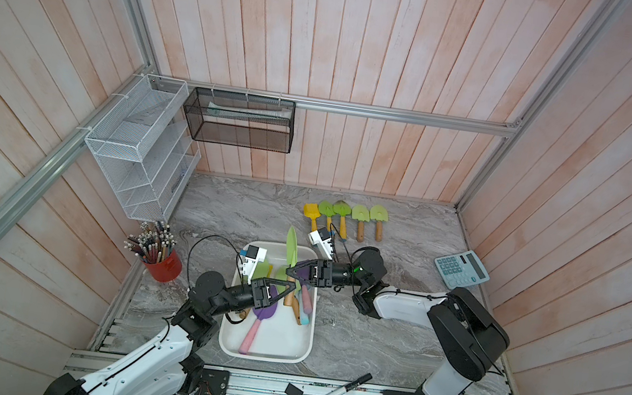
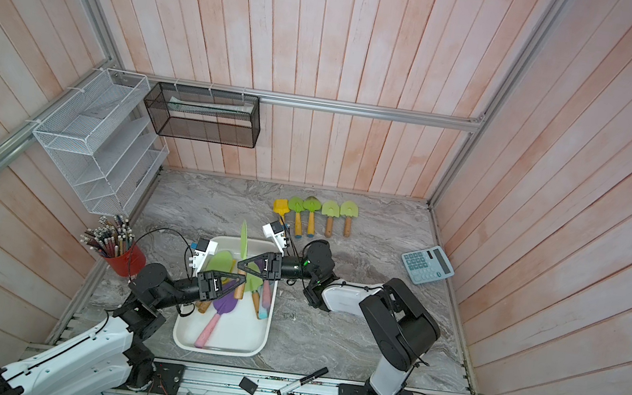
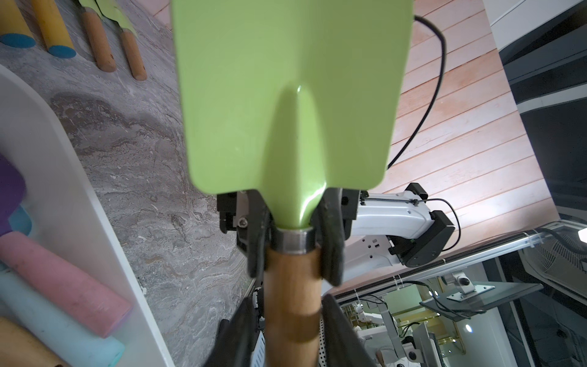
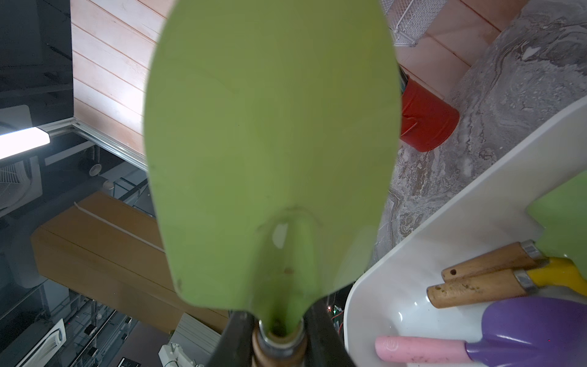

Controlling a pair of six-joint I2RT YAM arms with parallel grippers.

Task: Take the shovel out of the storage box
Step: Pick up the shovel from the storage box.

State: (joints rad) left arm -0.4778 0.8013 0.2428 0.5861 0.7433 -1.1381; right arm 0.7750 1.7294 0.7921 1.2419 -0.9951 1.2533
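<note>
A green shovel (image 1: 291,245) with a wooden handle is held upright over the far end of the white storage box (image 1: 262,357), in both top views (image 2: 244,239). My right gripper (image 4: 279,336) is shut on it at the metal collar below the blade (image 4: 270,143). My left gripper (image 3: 292,333) straddles the wooden handle (image 3: 292,302) lower down; its jaws stand slightly apart from the wood, so it is open. In the top view the left gripper (image 1: 293,286) sits just below the right gripper (image 1: 289,270). A purple shovel (image 1: 262,315) with a pink handle and several others lie in the box.
Several shovels (image 1: 345,217) lie in a row at the back of the marble table. A calculator (image 1: 461,269) is at the right, a red cup of pencils (image 1: 162,263) at the left. A marker (image 1: 346,387) lies on the front rail. A white wire rack (image 1: 140,148) and a black mesh basket (image 1: 239,120) hang on the walls.
</note>
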